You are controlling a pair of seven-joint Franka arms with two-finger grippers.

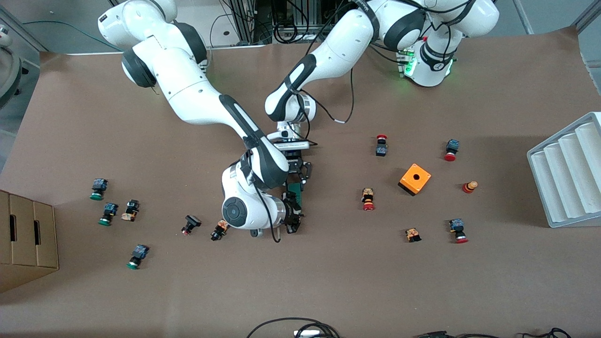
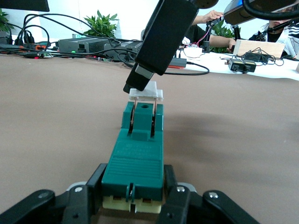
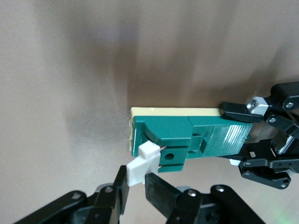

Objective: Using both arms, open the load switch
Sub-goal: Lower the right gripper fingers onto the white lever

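The load switch is a narrow green block on a cream base, held above the brown table mid-way between the arms. My left gripper is shut on its end toward the robots' bases; in the left wrist view the black fingers clamp both sides of the green body. My right gripper comes in at the end nearer the front camera. It is shut on the small white sliding piece, which stands out of the block on two copper blades. The left gripper also shows in the right wrist view.
An orange box with a hole and several red-capped buttons lie toward the left arm's end. Green-capped buttons and a cardboard box are toward the right arm's end. A grey ribbed tray stands at the table's edge.
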